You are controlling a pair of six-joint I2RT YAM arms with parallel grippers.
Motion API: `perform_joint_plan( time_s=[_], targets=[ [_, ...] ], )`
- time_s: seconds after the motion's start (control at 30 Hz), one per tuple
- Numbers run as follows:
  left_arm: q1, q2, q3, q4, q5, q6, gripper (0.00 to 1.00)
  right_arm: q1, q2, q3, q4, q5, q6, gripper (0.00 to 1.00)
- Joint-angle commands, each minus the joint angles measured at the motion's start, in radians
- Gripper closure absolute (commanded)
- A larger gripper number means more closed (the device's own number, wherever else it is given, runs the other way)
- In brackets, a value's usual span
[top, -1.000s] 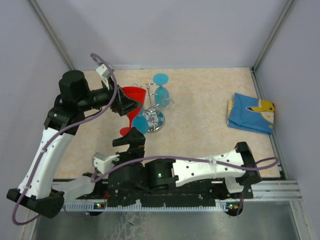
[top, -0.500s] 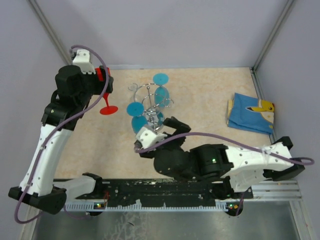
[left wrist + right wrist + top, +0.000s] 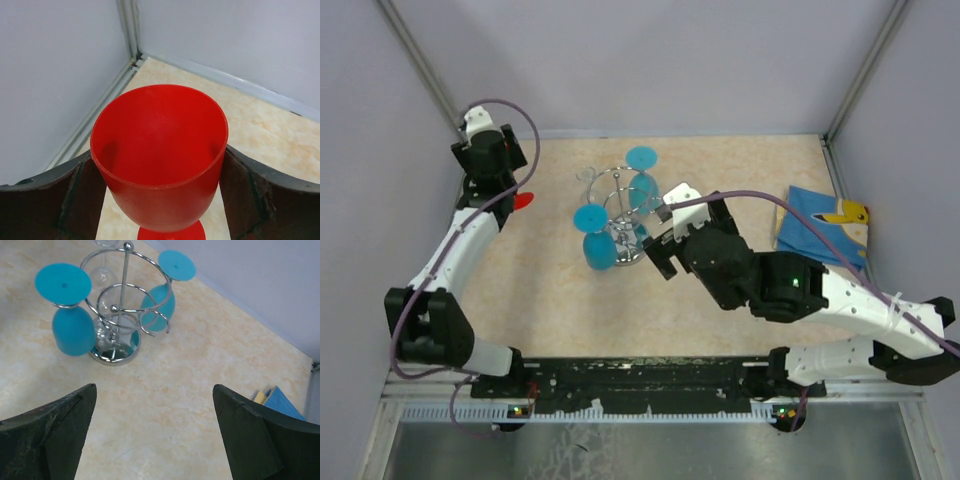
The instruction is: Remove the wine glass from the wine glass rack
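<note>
- Left jaws: spread wide and clamped on the bowl of the red wine glass (image 3: pixel 160 150), one finger (image 3: pixel 45 200) on each side. The mouth is up and the foot below.
- Right jaws: fully apart with nothing between them, hovering near the rack (image 3: pixel 115 354) and angled down at it.
- The red glass is off the rack and well apart from it, by the far left corner. Cannot tell whether its foot touches the bench (image 3: pixel 740 170).
- Step in hand, as I read it: set the glass down. Lower it straight, keep the stem plumb, and let go only once the foot sits flat. The walls are close, so back out toward the middle.
- The rack carries two blue glasses (image 3: pixel 70 332), hung foot-up.
- The bench is flat, mottled beige. Grey walls (image 3: pixel 650 60) stand around it, and a folded blue cloth (image 3: pixel 820 225) lies at the right.
</note>
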Motion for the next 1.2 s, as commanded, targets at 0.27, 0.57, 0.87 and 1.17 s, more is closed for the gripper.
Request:
perform_joint_plan(
  time_s=[0.27,0.57,0.87,1.17],
  targets=[
    [0.007,0.327,-0.183,0.917,-0.211,0.244,0.09,-0.009,-0.070,-0.058,0.068,-0.086,0.109,0.01],
    [0.068,0.461,-0.206,1.081,-0.175,0.236,0.09,-0.009,-0.143,-0.068,-0.007,-0.038,0.150,0.01],
    [0.129,0.493,-0.190,0.941,-0.099,0.090,0.08,-0.009,-0.163,-0.080,0.012,-0.019,0.128,0.01],
    [0.150,0.529,-0.189,0.899,-0.090,0.025,0.06,-0.009,-0.184,-0.089,0.003,-0.014,0.135,0.01]
  ],
)
